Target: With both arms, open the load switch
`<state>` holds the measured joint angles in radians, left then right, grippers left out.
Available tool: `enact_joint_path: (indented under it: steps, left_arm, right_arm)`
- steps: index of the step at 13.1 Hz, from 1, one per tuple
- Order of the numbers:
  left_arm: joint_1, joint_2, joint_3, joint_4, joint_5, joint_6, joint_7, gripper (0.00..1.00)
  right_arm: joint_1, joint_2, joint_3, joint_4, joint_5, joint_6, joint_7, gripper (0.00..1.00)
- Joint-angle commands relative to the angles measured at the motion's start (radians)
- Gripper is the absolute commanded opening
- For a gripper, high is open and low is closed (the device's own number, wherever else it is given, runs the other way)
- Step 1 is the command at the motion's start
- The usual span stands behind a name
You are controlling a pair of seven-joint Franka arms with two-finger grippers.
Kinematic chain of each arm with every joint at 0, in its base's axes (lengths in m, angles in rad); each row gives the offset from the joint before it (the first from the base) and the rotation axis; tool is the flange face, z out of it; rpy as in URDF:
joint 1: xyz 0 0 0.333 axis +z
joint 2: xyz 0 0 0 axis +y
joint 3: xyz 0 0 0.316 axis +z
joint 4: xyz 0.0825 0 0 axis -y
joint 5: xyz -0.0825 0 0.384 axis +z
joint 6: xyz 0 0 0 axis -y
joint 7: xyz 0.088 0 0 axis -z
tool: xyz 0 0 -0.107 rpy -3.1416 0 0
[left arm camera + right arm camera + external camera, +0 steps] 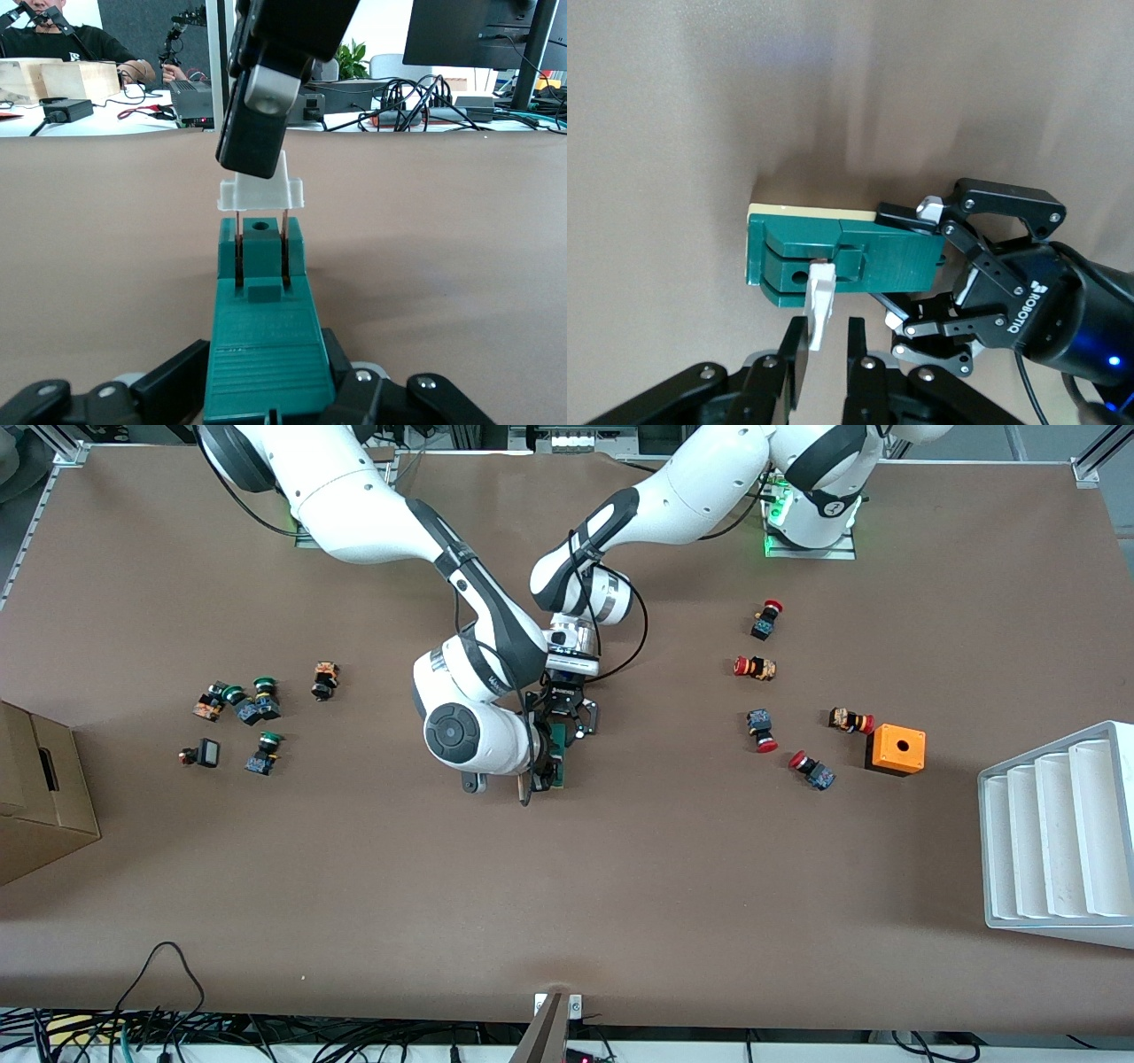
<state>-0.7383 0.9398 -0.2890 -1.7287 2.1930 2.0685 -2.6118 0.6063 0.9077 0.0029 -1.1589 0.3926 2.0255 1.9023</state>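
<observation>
Brown table point(567, 886), mid-span: held load switch point(261, 345) in left gripper point(266, 403), pinched on its green body. Gripped its white end piece point(261, 190), raised on pins, in right gripper point(828, 341).

High front camera, two close wrist cameras

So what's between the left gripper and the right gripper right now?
The green load switch: the left gripper clamps its body, the right gripper pinches its white end piece, clearest in the left wrist view.

Brown table point(620, 886); cardboard box point(40, 797) at 1 end, white rack point(1059, 837) at the other; cables point(159, 1036) along the near edge.
</observation>
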Motion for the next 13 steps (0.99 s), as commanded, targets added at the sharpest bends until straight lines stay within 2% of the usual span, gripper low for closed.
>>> enact_joint_path:
  steps: [1,7,13]
  left_arm:
    - [-0.010,0.045,0.013,0.054,0.022,0.028,0.016,0.36]
    - [-0.010,0.045,0.013,0.054,0.028,0.028,0.016,0.36]
    - [-0.010,0.053,0.011,0.055,0.034,0.028,0.015,0.36]
  right_arm:
    - [0.001,-0.033,0.009,-0.055,-0.021,-0.001,0.004,0.24]
    - [-0.002,-0.070,0.035,-0.125,-0.057,0.009,0.001,0.23]
    - [0.001,-0.070,0.043,-0.133,-0.073,0.012,0.000,0.23]
